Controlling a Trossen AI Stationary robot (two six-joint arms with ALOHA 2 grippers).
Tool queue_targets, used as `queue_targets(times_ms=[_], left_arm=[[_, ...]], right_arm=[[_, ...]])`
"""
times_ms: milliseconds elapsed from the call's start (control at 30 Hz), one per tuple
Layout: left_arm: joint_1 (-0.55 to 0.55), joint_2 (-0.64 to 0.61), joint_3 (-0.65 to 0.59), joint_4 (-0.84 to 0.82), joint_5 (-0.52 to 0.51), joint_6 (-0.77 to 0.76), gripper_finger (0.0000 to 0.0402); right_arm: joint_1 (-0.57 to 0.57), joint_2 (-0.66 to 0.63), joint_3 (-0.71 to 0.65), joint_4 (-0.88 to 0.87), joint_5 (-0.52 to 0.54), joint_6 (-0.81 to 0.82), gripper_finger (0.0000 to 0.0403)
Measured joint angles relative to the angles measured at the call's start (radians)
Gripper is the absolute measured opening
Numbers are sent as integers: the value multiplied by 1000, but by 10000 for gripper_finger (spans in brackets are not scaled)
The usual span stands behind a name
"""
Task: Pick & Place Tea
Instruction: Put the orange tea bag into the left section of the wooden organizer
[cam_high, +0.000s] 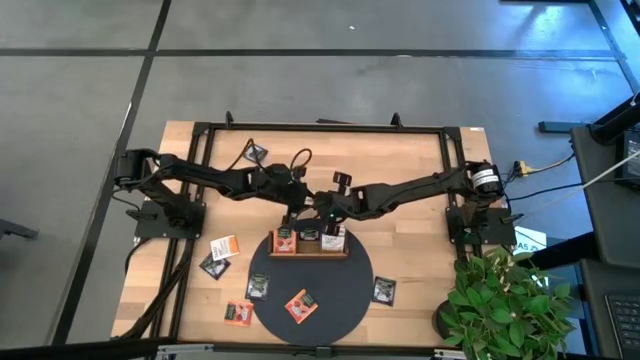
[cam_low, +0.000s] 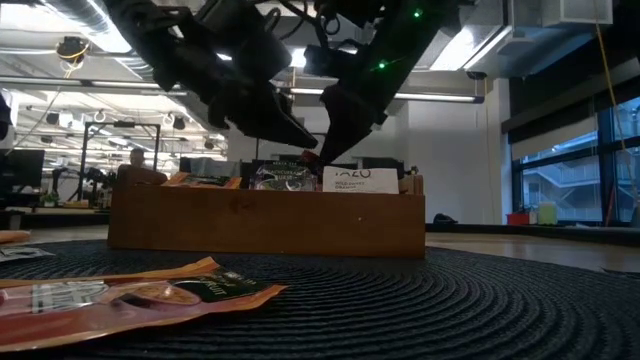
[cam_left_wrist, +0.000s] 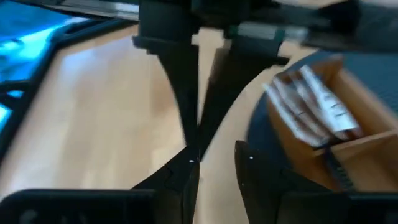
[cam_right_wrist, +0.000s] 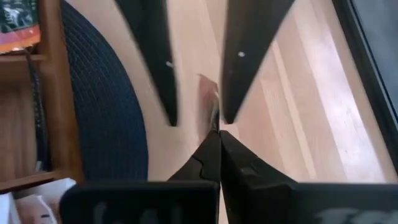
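Observation:
Both grippers meet over the far side of the brown wooden tray (cam_high: 310, 250), which stands on the round dark mat (cam_high: 345, 290). My right gripper (cam_right_wrist: 214, 140) is shut on a thin reddish tea sachet (cam_right_wrist: 208, 102), seen edge-on. My left gripper (cam_left_wrist: 217, 174) is open; its two fingers (cam_right_wrist: 155, 68) stand on either side of that sachet, and I cannot tell whether they touch it. Sachets stand in the tray's compartments (cam_low: 360, 180). Others lie flat on the mat (cam_high: 300, 305) and on the table (cam_high: 225, 246). My right gripper pinches the tea sachet by one edge (cam_right_wrist: 211, 121) between its two shut fingers. The sachet is lifted clear above the table just beyond the tray and sticks out past the fingertips, into the gap of the left gripper.
Loose sachets lie at the table's near left (cam_high: 238, 313), near right (cam_high: 384, 291) and far left (cam_high: 255, 153). One orange and green sachet (cam_low: 130, 295) lies flat on the mat before the tray. A potted plant (cam_high: 500, 300) stands at the near right corner.

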Motion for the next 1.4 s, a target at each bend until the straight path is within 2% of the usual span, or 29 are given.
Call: queue_targets(times_ms=[133, 267, 467, 667, 833, 1000, 1067, 1233, 1400], left_arm=[[-29, 0, 0, -23, -160, 57, 97], [-48, 0, 0, -45, -233, 59, 98], [-63, 0, 0, -48, -189, 53, 97], [-62, 0, 0, -48, -189, 52, 83], [-62, 0, 0, -48, -188, 52, 54], [-62, 0, 0, -50, -185, 57, 9], [-62, -1, 0, -51, -171, 57, 5], [-61, -1, 0, -51, -146, 32, 3], [-55, -11, 3, -78, -145, 13, 2]], right_arm=[[12, 0, 0, 1, 0, 10, 0], [12, 0, 0, 1, 0, 20, 0], [12, 0, 0, 6, 0, 20, 0], [11, 0, 0, 6, 0, 19, 0], [12, 0, 0, 17, 0, 18, 0], [12, 0, 0, 42, 1, -4, 0], [11, 0, 0, 44, 0, -5, 2], [12, 0, 0, 45, 21, -19, 31], [12, 0, 30, 4, 66, 2, 83]])
